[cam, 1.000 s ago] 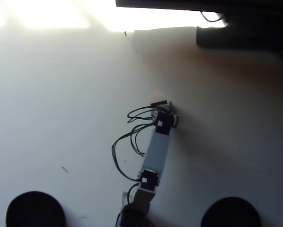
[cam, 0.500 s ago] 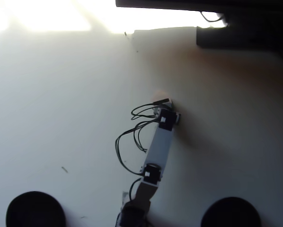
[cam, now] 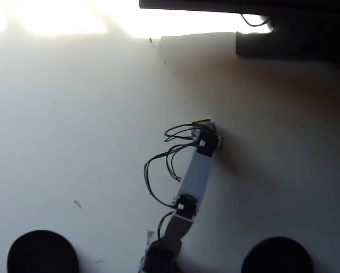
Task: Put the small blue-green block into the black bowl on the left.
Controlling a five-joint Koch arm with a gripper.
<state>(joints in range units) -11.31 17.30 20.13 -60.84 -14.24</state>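
Observation:
The arm [cam: 194,176] reaches up from the bottom middle of the overhead view over the white table [cam: 90,125]. My gripper [cam: 206,123] points down at its far end; the wrist motor covers the jaws, so I cannot tell how they stand. The small blue-green block just peeks out past the wrist motor, at the gripper's tip; I cannot tell whether it is held. One black bowl [cam: 42,254] sits at the bottom left corner. The other identical black bowl [cam: 277,256] sits at the bottom right. Both bowls look empty, and the gripper is far from each.
A dark box [cam: 283,40] and a black edge with a cable [cam: 255,21] stand at the top right. Strong glare washes out the table's top left. A tiny scrap [cam: 77,203] lies left of the arm.

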